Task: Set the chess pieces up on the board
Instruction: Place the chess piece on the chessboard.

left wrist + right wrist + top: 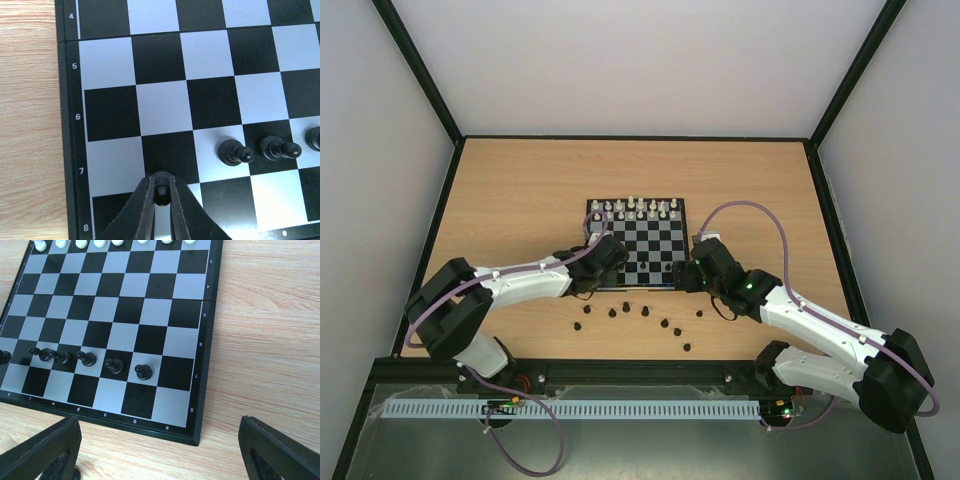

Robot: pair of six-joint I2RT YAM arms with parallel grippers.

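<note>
The board [650, 245] lies mid-table. Its far rows hold white pieces [635, 208]. My left gripper [608, 258] is over the board's near-left corner. In the left wrist view it [161, 181] is shut on a black pawn [162, 193], low over row 7, second file from the edge. Black pawns [234, 152] stand to its right in row 7. My right gripper [686, 272] is open and empty [160, 452] above the table off the near-right corner. A row of black pawns [144, 372] shows in row 7.
Several loose black pieces [647, 309] lie scattered on the wooden table [520, 200] in front of the board. One stands by my right gripper's left finger [74, 474]. Dark rails edge the table at the sides and front.
</note>
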